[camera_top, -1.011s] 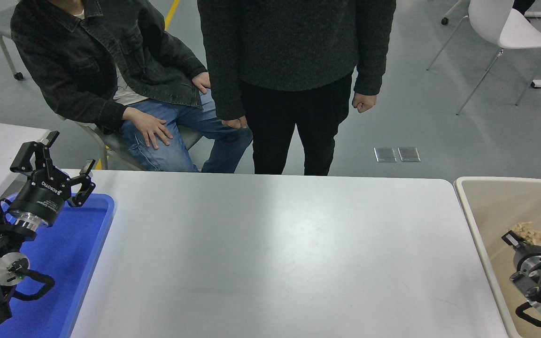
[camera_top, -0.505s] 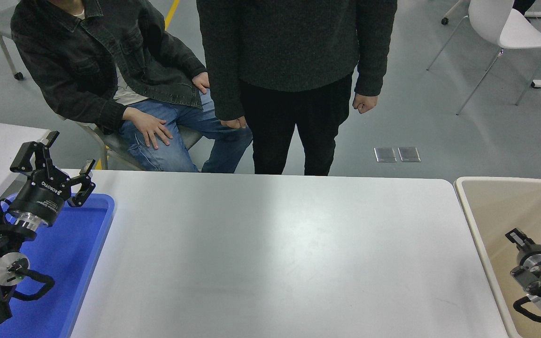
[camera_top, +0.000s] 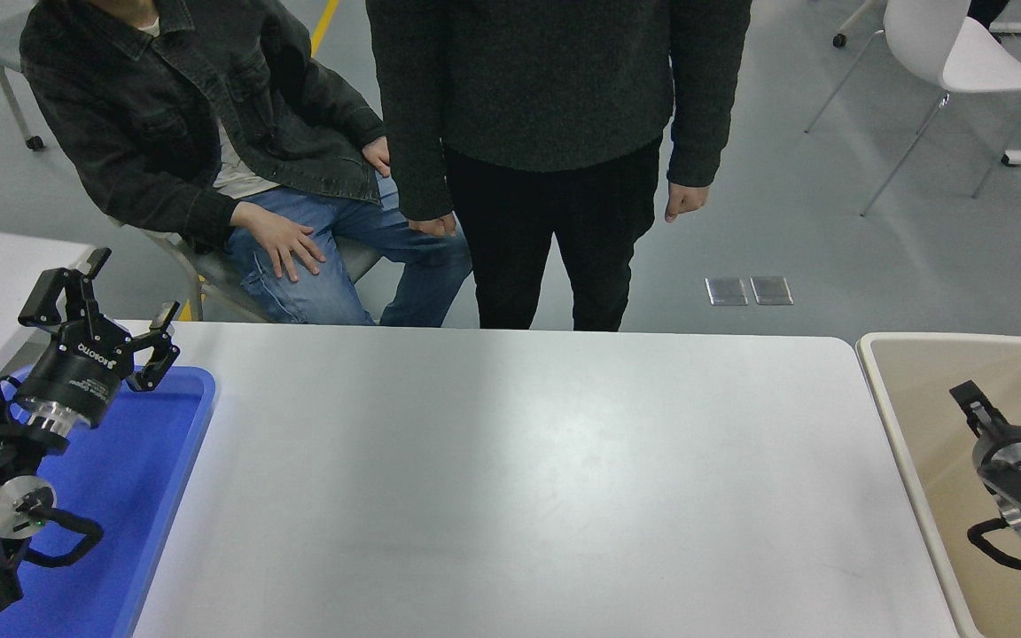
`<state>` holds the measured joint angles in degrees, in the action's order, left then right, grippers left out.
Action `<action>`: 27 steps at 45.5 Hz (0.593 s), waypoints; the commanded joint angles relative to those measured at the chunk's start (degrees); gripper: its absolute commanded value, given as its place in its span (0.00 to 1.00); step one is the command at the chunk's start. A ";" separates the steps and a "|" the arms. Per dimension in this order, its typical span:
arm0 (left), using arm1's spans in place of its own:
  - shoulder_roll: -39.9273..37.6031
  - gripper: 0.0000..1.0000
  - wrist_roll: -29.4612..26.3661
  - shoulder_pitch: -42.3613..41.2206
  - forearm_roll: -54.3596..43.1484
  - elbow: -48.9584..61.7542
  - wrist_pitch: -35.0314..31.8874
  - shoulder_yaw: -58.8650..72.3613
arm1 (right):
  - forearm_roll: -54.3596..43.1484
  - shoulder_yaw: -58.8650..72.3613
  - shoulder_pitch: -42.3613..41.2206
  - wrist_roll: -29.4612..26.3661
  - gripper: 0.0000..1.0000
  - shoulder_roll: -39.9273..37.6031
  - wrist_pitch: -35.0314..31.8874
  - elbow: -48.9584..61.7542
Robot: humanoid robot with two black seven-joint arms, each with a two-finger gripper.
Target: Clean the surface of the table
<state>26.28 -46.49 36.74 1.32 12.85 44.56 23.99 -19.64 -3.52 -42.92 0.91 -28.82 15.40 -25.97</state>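
Note:
The table surface (camera_top: 519, 478) is a wide, glossy white top, bare between a tray and a bin. My right gripper (camera_top: 971, 403) comes in from the right edge and hangs over the beige bin (camera_top: 884, 372), pointing up and left; its tip is too small and dark to read. My left gripper (camera_top: 116, 315) is parked at the lower left above the blue tray (camera_top: 151, 461), open with nothing in it.
A seated person in a dark denim jacket (camera_top: 191, 115) and a standing person in a dark sweater (camera_top: 555, 89) are at the table's far edge, hands off the table. A white chair (camera_top: 954, 53) stands at the back right.
A tan clump seen at my right gripper's tip one second ago no longer shows. The right gripper dipped in the bin, then rose toward its far side. The left arm stayed put.

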 commanded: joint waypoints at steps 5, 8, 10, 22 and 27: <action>0.00 1.00 0.00 0.00 0.00 0.07 0.00 0.00 | 0.04 -17.65 0.21 2.08 1.00 -4.05 -0.37 -16.21; 0.00 1.00 0.00 0.00 0.00 0.07 0.00 0.00 | 0.04 -20.47 0.29 3.22 1.00 -3.87 -0.37 -17.97; 0.00 1.00 0.00 0.00 0.00 0.07 0.00 0.00 | 0.04 -22.22 0.29 4.10 1.00 -3.61 -0.37 -19.29; 0.00 1.00 0.00 0.00 0.00 0.07 0.00 0.00 | 0.04 -32.42 0.38 7.79 1.00 0.25 -0.28 -21.93; 0.00 1.00 0.00 0.00 0.00 0.07 0.00 0.00 | 0.04 -34.80 1.35 10.86 1.00 2.71 -0.28 -21.93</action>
<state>26.28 -46.49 36.74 1.32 12.89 44.56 24.00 -19.61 -30.67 -42.53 7.16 -29.85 15.13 -45.69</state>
